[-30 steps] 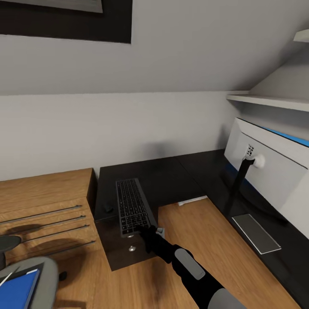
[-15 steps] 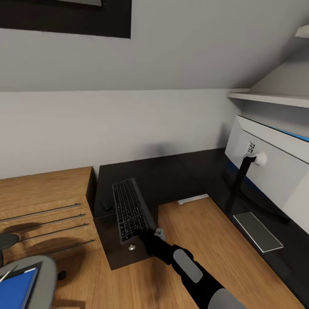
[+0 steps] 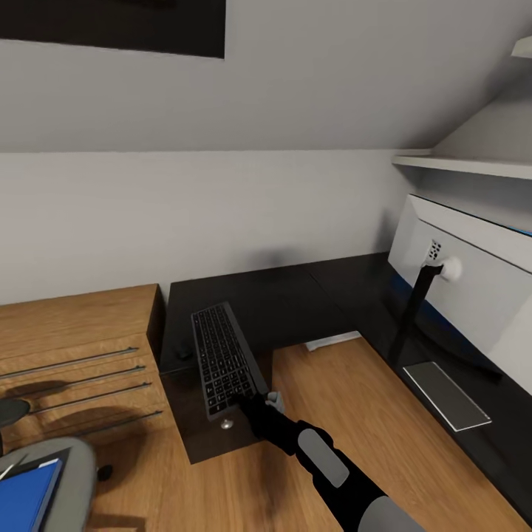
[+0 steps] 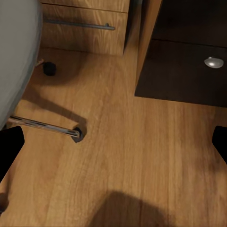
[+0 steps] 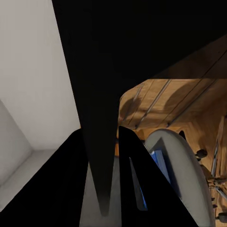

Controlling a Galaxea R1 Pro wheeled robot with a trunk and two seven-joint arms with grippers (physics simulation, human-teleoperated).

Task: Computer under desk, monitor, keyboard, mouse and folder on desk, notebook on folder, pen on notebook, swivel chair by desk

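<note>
Right gripper (image 3: pixel 258 400) clenched on keyboard (image 3: pixel 222 356) near end, mouse (image 3: pixel 182 355) seemingly a dim lump, left gripper (image 4: pixel 113 146) jaws spread, folder (image 3: pixel 28 493) cropped

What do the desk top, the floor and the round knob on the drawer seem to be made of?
The desk top looks like glossy black laminate or lacquer: it reflects faintly. The floor looks like warm wood planks, with visible grain. The round knob looks like polished silver metal, with a bright highlight. These are renders, so all are guesses.

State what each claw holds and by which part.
The right claw grips the keyboard by its near short end, the far end in the air above the desk. The left claw is open over the floor, holding nothing.
</note>
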